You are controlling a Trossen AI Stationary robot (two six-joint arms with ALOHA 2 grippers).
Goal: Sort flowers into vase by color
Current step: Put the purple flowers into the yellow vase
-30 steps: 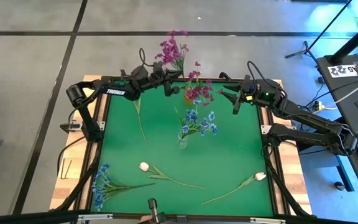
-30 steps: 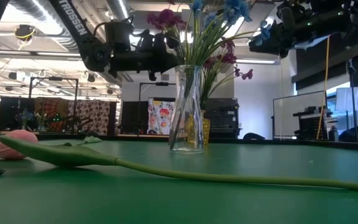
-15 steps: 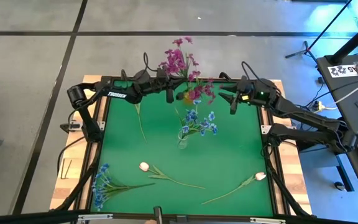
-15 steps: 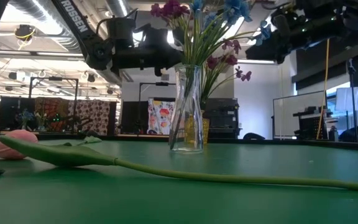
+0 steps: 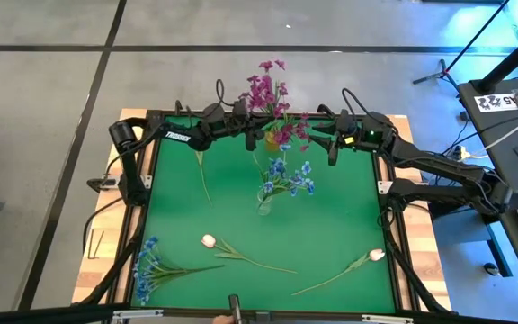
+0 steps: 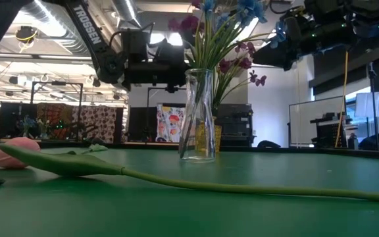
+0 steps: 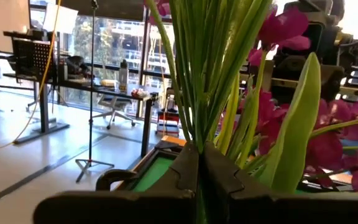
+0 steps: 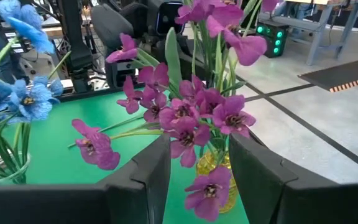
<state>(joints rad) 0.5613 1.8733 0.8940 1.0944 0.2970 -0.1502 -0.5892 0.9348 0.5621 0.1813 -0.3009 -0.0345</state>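
My left pincer (image 5: 244, 128): clamped tight on the green stems of a magenta spray (image 5: 265, 88), held high at the table's far edge, blossoms reaching out beyond it.
In my left wrist view: the stems (image 7: 199, 74) rise straight out from between my closed fingers (image 7: 182, 174), magenta blooms off to one side.
My right pincer (image 5: 332, 148): fingers apart, nothing between them, hovering near the far edge on the other side of the yellow vase.
Yellow vase (image 5: 272, 139): at the far edge between my two pincers, already holding magenta flowers (image 8: 191, 115); my right wrist view looks straight at it between my spread fingers (image 8: 148, 171).
Clear glass vase (image 6: 198, 115): mid-table, upright, holding the blue sprays (image 5: 288, 176).
Loose on the green table (image 5: 340, 225): a blue spray (image 5: 156, 266) near the front left corner, a white-pink tulip (image 5: 241, 253) front centre, another tulip (image 5: 349, 266) front right, and a thin green stem (image 5: 201, 171) lying left of the glass vase.
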